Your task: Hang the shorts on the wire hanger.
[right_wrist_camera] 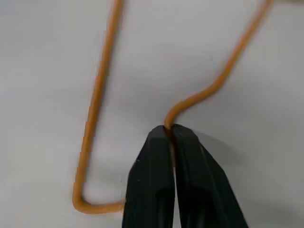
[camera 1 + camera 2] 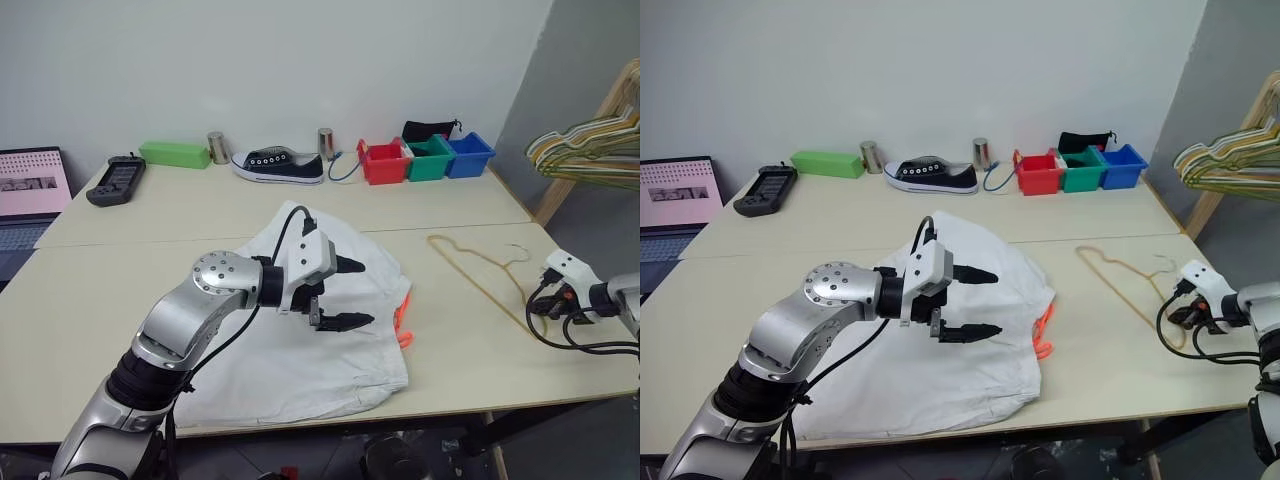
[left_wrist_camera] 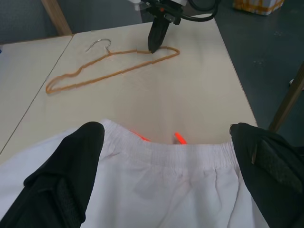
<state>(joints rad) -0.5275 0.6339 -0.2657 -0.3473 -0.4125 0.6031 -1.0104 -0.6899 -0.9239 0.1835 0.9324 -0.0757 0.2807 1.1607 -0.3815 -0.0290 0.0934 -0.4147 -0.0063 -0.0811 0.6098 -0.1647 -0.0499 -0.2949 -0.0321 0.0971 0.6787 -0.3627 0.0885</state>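
Note:
The white shorts (image 2: 300, 350) lie spread on the table's near middle, their waistband and orange-red drawstring (image 2: 404, 322) on the right side. My left gripper (image 2: 365, 293) hovers just above the shorts, open, with nothing between its fingers and pointing toward the waistband (image 3: 190, 154). To the right, the thin tan wire hanger (image 2: 470, 265) lies flat on the table. My right gripper (image 1: 171, 129) is shut on the hanger's wire close to one corner, pinching it between both fingertips. The same grip appears from the left wrist view (image 3: 154, 45).
Along the table's back stand a black shoe (image 2: 280, 165), red (image 2: 384, 162), green (image 2: 430, 158) and blue (image 2: 468, 154) bins, a green box (image 2: 175, 154) and a handheld controller (image 2: 117, 180). A laptop (image 2: 30, 195) sits far left. Bunched hangers (image 2: 590, 150) hang on a wooden rack at right.

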